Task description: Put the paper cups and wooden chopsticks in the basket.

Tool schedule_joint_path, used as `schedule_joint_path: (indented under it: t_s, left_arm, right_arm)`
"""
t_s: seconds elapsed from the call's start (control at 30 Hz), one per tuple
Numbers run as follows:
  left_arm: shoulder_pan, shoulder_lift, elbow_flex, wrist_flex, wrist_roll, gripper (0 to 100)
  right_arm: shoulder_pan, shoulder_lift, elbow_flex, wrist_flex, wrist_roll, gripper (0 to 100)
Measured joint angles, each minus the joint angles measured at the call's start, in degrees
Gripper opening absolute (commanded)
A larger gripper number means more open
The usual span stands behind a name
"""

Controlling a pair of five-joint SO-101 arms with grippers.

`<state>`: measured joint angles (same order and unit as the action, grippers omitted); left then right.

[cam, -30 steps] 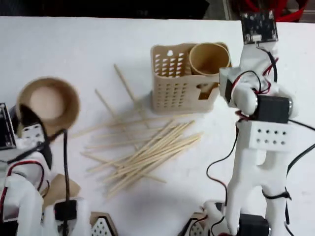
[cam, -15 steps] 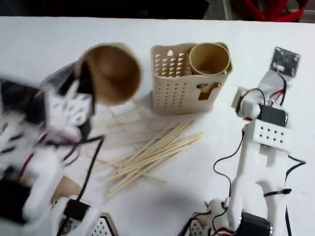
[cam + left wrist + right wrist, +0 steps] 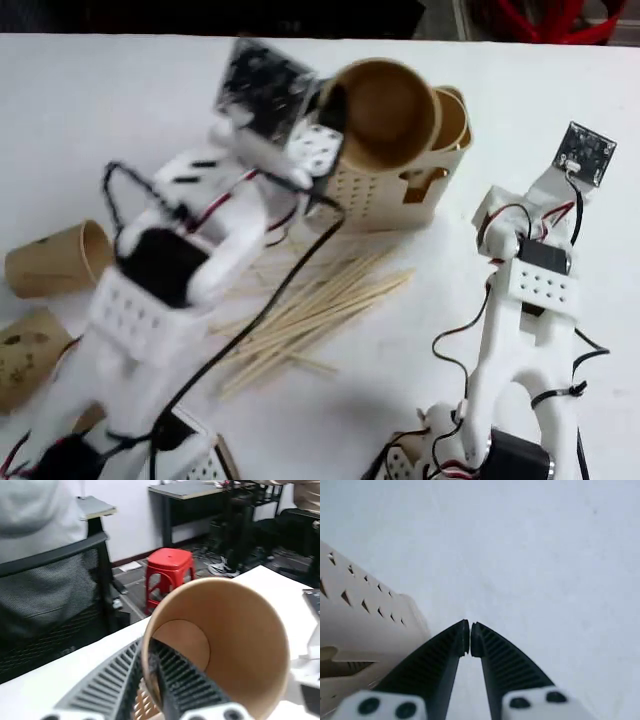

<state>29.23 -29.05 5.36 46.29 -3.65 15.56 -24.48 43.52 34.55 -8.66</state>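
The left hand [image 3: 150, 656] pinches the rim of a paper cup [image 3: 387, 112], mouth tilted upward, over the basket [image 3: 385, 192]; the right hand [image 3: 470, 632], pressed together, sits beside the basket.

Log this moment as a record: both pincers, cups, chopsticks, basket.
left pincer: shut on the rim of a cup, held tilted above the basket
right pincer: shut, empty, beside the basket
cup in basket: one, upright
loose cups: three, lying on the table near the left arm
chopsticks: piled on the table in front of the basket
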Motion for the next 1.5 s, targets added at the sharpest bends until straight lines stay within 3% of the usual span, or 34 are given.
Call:
schedule_joint_path:
  t_s: [0.63,0.8,0.97,1.3,1.5]
  left_arm:
    - [3.7,32.0,-21.2,-0.2,0.0,2]
    - [3.3,32.9,-22.6,-0.2,0.0,4]
    - [3.2,32.9,-22.9,-0.2,0.0,18]
    - [-2.1,32.9,-26.4,0.0,0.0,17]
    - [-7.7,30.9,-33.2,7.7,0.0,17]
  right_arm:
    - [-0.4,0.0,0.0,-0.2,0.0,1.9]
    - [-0.4,0.0,0.0,-0.4,0.0,1.9]
    - [-0.4,0.0,0.0,-0.4,0.0,1.9]
    - [-1.0,0.0,0.0,-0.4,0.0,1.9]
    - [-1.5,0.0,0.0,-0.4,0.0,1.9]
